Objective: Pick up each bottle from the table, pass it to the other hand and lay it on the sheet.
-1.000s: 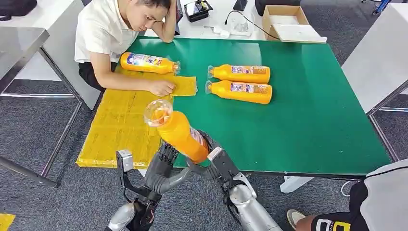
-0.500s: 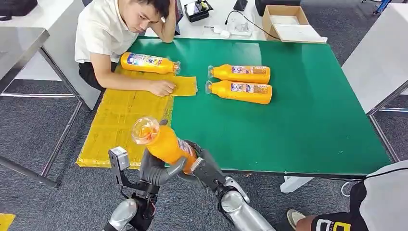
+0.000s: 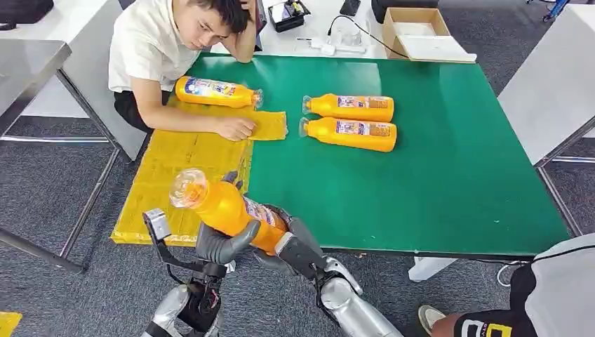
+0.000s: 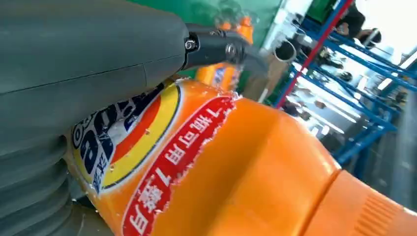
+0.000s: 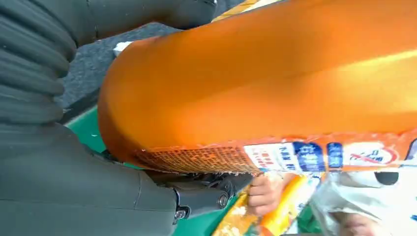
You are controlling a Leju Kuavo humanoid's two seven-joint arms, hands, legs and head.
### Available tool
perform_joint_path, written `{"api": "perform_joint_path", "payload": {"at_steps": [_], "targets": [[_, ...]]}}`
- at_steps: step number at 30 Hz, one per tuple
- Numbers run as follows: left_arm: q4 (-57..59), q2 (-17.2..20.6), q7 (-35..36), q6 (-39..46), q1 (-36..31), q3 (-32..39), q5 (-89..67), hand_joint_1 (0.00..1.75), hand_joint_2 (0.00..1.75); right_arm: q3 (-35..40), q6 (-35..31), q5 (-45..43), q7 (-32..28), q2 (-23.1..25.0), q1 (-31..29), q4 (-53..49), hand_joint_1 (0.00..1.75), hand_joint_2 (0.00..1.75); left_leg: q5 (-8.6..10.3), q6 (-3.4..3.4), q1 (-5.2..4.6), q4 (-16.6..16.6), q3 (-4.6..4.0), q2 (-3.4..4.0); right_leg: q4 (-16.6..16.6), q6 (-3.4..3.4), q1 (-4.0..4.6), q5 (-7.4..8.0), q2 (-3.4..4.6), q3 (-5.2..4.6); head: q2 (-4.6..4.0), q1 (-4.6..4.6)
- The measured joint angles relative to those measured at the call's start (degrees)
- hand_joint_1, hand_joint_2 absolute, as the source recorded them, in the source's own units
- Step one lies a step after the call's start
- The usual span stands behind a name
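Overhead, both hands met on one orange bottle [image 3: 228,208] above the counter's [image 3: 435,175] near edge, beside the yellow sheet [image 3: 175,179]: the left hand [image 3: 217,242] wrapped its middle, the right hand [image 3: 288,246] gripped its base. Closer in, the left wrist view showed the glossy label's ragged edge and ribbed grey cover; the right wrist view showed the smooth rounded base. Three more bottles lay flat, one [image 3: 214,92] at the sheet's far end by a person's arm [image 3: 179,116], two [image 3: 349,107] [image 3: 349,133] on green.

The near stretch of the yellow sheet [image 3: 175,175] lies bare; at its far end a person's hand [image 3: 235,128] and a lying bottle [image 3: 214,92] block passage.
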Motion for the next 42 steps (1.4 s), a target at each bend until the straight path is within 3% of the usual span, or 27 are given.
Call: {"api": "perform_joint_path", "payload": {"at_steps": [1, 2, 6, 7, 13, 29, 33, 37, 42], "targets": [[0.0, 0.0, 0.0, -0.4, 0.0, 0.1, 0.1, 1.75, 1.75, 0.1, 0.0, 0.0, 0.0, 0.0, -0.2, 0.1, 0.42, 1.75, 0.00, 0.00, 0.00, 0.0, 0.00, -0.01, 0.0, 0.00, 0.00, 0.00, 0.00, 0.00, 0.00, 0.00], [0.2, 0.1, 0.0, -1.1, 0.0, 0.2, 0.1, 1.75, 1.75, 0.2, 0.0, -0.2, -0.2, 0.0, -0.3, 0.2, 0.02, 1.75, 0.00, 0.00, 0.00, 0.0, 0.00, -0.01, 0.0, 0.00, 0.00, 0.00, 0.00, 0.00, 0.00, 0.00], [0.7, 0.3, -0.4, -3.0, -0.3, 0.2, 0.0, 1.75, 1.75, 0.7, 1.2, -0.9, -0.4, 0.0, -0.4, 0.7, 0.00, 1.75, 0.00, 0.00, 0.00, 0.0, 0.00, 0.00, 0.0, 0.00, 0.00, 0.00, 0.00, 0.00, 0.00, 0.00], [0.7, 0.4, -0.5, -4.1, -0.3, 0.2, 0.2, 1.75, 1.75, 0.7, 1.9, -1.7, -0.4, 0.0, -0.5, 0.7, 0.00, 0.00, 0.00, 0.00, 0.00, 0.0, 0.00, -0.01, 0.0, 0.00, 0.00, 0.00, 0.00, 0.01, 0.00, -0.02], [0.7, 0.9, -1.9, -9.1, 0.0, 0.2, 1.2, 1.75, 1.75, 0.7, 3.3, -3.8, -0.6, -0.1, -0.3, 1.1, 0.00, 0.00, 0.00, 0.00, 0.00, 0.0, -0.01, -0.01, 0.0, 0.00, 0.00, 0.00, 0.00, -0.01, 0.00, 0.02], [-1.0, 0.9, -4.1, -7.2, 0.9, 1.7, -2.8, 1.75, 1.75, 0.2, 0.7, -4.1, -1.5, 0.5, 2.1, 0.9, 0.00, 0.00, 0.00, 0.00, 0.00, 0.0, 0.00, 0.00, 0.0, 0.00, 0.00, 0.00, 0.00, 0.00, 0.00, 0.00], [-2.7, 1.5, -6.6, -1.2, 1.0, 2.1, -11.9, 1.75, 1.75, -1.4, -11.9, -2.4, -4.9, 0.3, 6.7, -3.2, 0.00, 0.00, -0.01, -0.01, 0.00, 0.0, -0.04, -0.06, 0.0, 0.00, 0.00, -0.01, -0.02, 0.00, 0.00, 0.00], [-5.5, 4.4, -6.4, 14.3, 2.1, 3.6, -35.2, 1.75, 1.75, -7.8, -24.8, -2.3, -5.7, -1.3, 13.3, -11.8, 0.00, 0.00, -0.04, -0.02, 0.01, 0.0, -0.07, -0.06, 0.0, -0.02, 0.00, -0.04, -0.02, -0.03, 0.00, 0.02], [-4.8, 7.6, -0.9, 29.2, 2.2, 7.4, -61.1, 1.75, 1.75, -17.0, -28.4, -1.1, -6.6, -2.8, 20.5, -24.3, 0.00, 0.00, -0.04, -0.02, 0.00, 0.0, -0.10, -0.05, 0.0, -0.03, 0.00, -0.04, -0.02, -0.08, 0.00, 0.00]]}}
